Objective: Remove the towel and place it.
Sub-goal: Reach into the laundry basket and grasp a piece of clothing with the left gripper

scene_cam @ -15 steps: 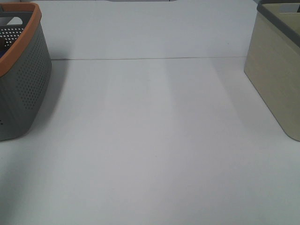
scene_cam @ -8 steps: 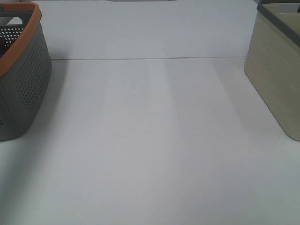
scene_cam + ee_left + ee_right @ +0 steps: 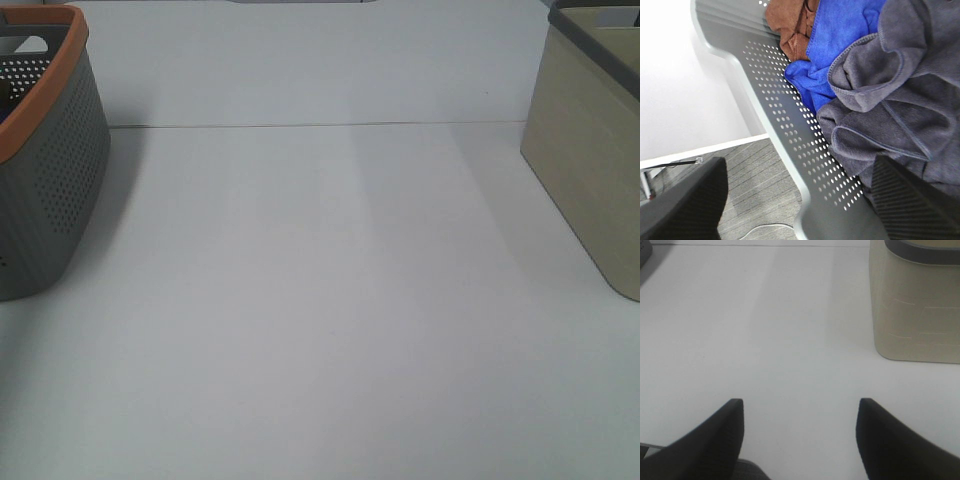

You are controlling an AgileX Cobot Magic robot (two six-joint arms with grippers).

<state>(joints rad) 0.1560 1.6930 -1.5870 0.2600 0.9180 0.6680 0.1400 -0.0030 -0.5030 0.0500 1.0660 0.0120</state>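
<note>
In the left wrist view, a dark grey towel (image 3: 900, 90) lies crumpled on top of a blue towel (image 3: 835, 40) and a brown towel (image 3: 790, 25) inside the grey perforated basket (image 3: 790, 125). My left gripper (image 3: 797, 165) is open and empty, hovering over the basket's rim with one finger above the grey towel's edge. My right gripper (image 3: 801, 405) is open and empty above the bare white table (image 3: 765, 315). Neither gripper shows in the exterior high view, where the grey basket with its orange rim (image 3: 50, 180) stands at the left edge.
A beige basket with a dark grey rim (image 3: 590, 150) stands at the right edge of the table, also in the right wrist view (image 3: 915, 305). Grey floor (image 3: 755, 175) shows beyond the grey basket's side.
</note>
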